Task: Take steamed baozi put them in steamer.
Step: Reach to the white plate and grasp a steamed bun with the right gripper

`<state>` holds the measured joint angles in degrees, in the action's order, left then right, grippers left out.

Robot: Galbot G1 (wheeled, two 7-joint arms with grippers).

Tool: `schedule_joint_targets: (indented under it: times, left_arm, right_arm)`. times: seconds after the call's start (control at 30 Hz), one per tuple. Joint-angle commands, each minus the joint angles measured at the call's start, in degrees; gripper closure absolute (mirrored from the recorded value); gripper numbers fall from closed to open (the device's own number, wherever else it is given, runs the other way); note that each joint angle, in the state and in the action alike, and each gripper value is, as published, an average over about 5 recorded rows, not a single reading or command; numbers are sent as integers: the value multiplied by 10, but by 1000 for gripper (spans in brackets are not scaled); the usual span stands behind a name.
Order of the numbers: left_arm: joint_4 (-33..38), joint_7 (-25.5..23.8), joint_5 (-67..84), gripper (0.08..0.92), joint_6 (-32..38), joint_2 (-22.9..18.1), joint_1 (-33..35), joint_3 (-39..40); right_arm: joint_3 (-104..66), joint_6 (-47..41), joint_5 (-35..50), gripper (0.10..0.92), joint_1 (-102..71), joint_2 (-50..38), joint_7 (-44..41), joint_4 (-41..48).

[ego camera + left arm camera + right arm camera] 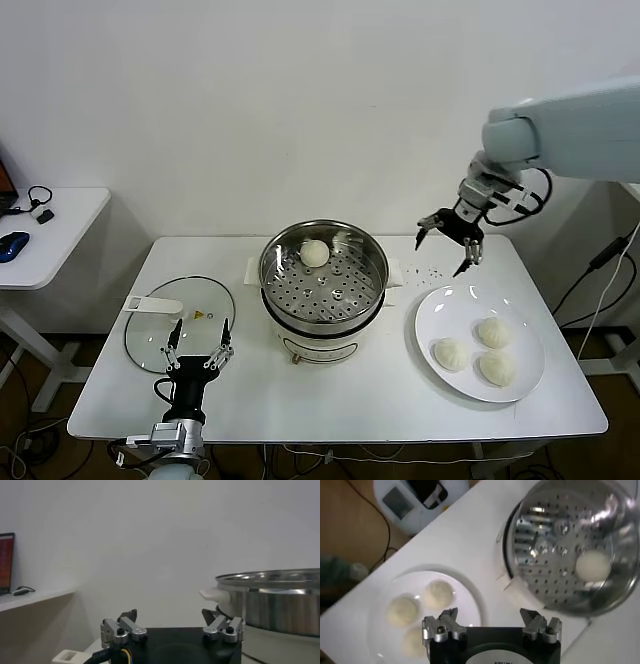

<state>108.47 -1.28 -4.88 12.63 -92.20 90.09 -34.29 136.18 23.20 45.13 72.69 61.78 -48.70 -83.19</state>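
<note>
The steel steamer (pixel 324 283) stands mid-table with one cream-white baozi (pixel 314 253) on its perforated tray; the right wrist view shows this baozi (pixel 592 565) in the steamer (pixel 570 545) too. Three baozi (pixel 477 350) lie on the white plate (pixel 440 305) at the right, also shown in the right wrist view (pixel 420 605). My right gripper (pixel 449 241) is open and empty in the air between the steamer and the plate, above the table's far side. My left gripper (pixel 199 343) is open and empty, parked near the front left edge.
The flat glass lid (pixel 180 323) with its white handle lies left of the steamer, just behind my left gripper. A small white side table (pixel 50 230) with dark objects stands at far left. Cables hang past the table's right edge.
</note>
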Motion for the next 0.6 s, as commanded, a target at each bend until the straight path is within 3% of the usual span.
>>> schedule_joint_targets:
  times: [0.03, 0.37, 0.6]
  left_arm:
    - [-3, 0, 1, 177, 0, -3, -1, 1]
    - [-6, 1, 1, 177, 3, -1, 0, -2]
    - [-9, 1, -3, 177, 7, -2, 1, -2]
  right_arm:
    - [35, -214, 50, 203, 31, -59, 5, -107]
    - [14, -370, 42, 203, 4, -120, 64, -160]
    - [-16, -416, 22, 203, -39, -154, 93, -172]
